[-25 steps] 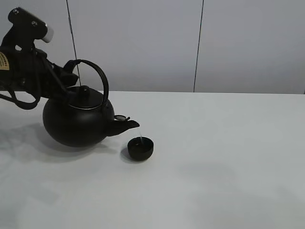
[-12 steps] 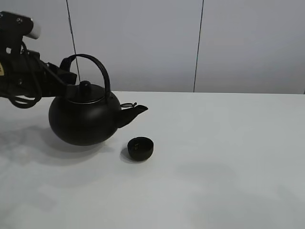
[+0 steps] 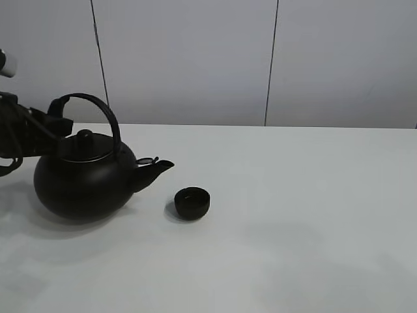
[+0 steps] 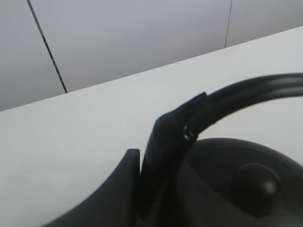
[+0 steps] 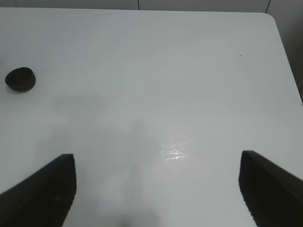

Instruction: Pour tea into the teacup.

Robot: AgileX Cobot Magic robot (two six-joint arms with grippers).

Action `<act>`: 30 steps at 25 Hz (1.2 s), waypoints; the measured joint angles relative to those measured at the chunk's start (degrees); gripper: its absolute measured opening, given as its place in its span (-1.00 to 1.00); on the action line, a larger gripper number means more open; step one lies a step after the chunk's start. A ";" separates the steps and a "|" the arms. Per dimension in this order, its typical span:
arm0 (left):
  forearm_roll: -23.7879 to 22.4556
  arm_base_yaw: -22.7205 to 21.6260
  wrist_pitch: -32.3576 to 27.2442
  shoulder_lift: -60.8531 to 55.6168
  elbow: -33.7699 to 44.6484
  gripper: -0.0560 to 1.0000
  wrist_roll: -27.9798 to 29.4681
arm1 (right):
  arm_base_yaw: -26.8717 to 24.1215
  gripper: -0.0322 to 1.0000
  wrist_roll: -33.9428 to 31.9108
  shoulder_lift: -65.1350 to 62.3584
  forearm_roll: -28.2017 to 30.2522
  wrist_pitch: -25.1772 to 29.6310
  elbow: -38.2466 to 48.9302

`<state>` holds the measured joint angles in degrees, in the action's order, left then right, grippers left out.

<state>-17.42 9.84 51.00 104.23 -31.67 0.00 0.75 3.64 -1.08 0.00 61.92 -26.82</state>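
Observation:
The tiny black teacup (image 3: 192,202) stands on the white table (image 3: 306,215), just right of the teapot's spout; it also shows far off in the right wrist view (image 5: 20,79). The big black teapot (image 3: 81,182) is upright, low at the table's left; I cannot tell whether it touches. My left gripper (image 3: 57,119) is shut on the teapot's arched handle (image 4: 246,92); the left wrist view shows its fingers (image 4: 163,151) clamped on it above the lid knob (image 4: 253,182). My right gripper (image 5: 156,158) is open and empty, above bare table right of the cup.
A grey panelled wall (image 3: 195,59) stands behind the table. The table's right edge and far right corner (image 5: 272,19) show in the right wrist view.
One second ago the teapot was tipped, with a thin stream falling into the teacup. It has since levelled, and my left gripper has carried it left and down, away from the cup.

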 joint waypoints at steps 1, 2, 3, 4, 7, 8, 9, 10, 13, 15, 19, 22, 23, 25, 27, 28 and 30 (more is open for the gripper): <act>0.25 -0.20 0.01 0.00 0.28 -0.67 0.00 | 0.00 0.30 0.00 0.00 0.00 0.00 0.00; 0.30 -0.32 -0.04 0.00 0.49 -0.67 0.00 | 0.00 0.30 0.00 0.00 0.00 0.06 0.00; 0.30 -0.34 -0.08 0.00 0.62 -0.67 0.00 | 0.00 0.30 0.00 0.00 0.00 0.07 0.00; 0.30 -0.34 -0.08 0.00 0.73 -0.67 0.00 | 0.00 0.30 0.00 0.00 0.00 0.07 0.00; 0.11 -0.34 -0.08 0.00 0.85 -0.67 0.00 | 0.00 0.30 0.00 0.00 0.00 0.07 0.00; 0.06 -0.34 -0.08 0.00 0.85 -0.67 0.00 | 0.00 0.30 0.00 0.00 0.00 0.07 0.00; 0.06 -0.34 -0.08 0.00 0.85 -0.67 0.00 | 0.00 0.30 0.00 0.00 0.00 0.07 0.00; 0.06 -0.34 -0.08 0.00 0.85 -0.67 0.00 | 0.00 0.30 0.00 0.00 0.00 0.07 0.00; -0.38 -0.34 -0.08 0.00 0.85 -0.67 0.00 | 0.00 0.30 0.00 0.00 0.00 0.07 0.00; -0.44 -0.34 -0.24 0.00 0.85 -0.67 0.00 | 0.00 0.30 0.00 0.00 0.00 0.07 0.00; -0.88 -0.34 -1.42 0.00 0.85 -0.67 0.00 | 0.00 0.30 0.00 0.00 0.00 0.07 0.00; -1.21 -0.34 -1.84 0.00 0.85 -0.67 0.34 | 0.00 0.30 0.00 0.00 0.00 0.07 0.00; -1.35 -0.34 -1.84 0.00 0.85 -0.67 0.60 | 0.00 0.30 0.00 0.00 0.00 0.07 0.00; -1.48 -0.34 -1.84 -0.05 0.85 -0.67 0.83 | 0.00 0.30 0.00 0.00 0.00 0.07 0.00; -1.67 -0.34 -1.90 -0.05 0.85 -0.67 1.27 | 0.00 0.30 0.00 0.00 0.00 0.07 0.00; -1.89 -0.34 -1.90 -0.05 0.85 -0.67 1.40 | 0.00 0.30 0.00 0.00 0.00 0.07 0.00; -2.23 -0.34 -1.90 -0.05 0.85 -0.67 1.44 | 0.00 0.30 0.00 0.00 0.00 0.07 0.00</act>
<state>-19.65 9.49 49.11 104.18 -30.82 1.44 0.75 3.64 -1.08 0.00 61.98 -26.82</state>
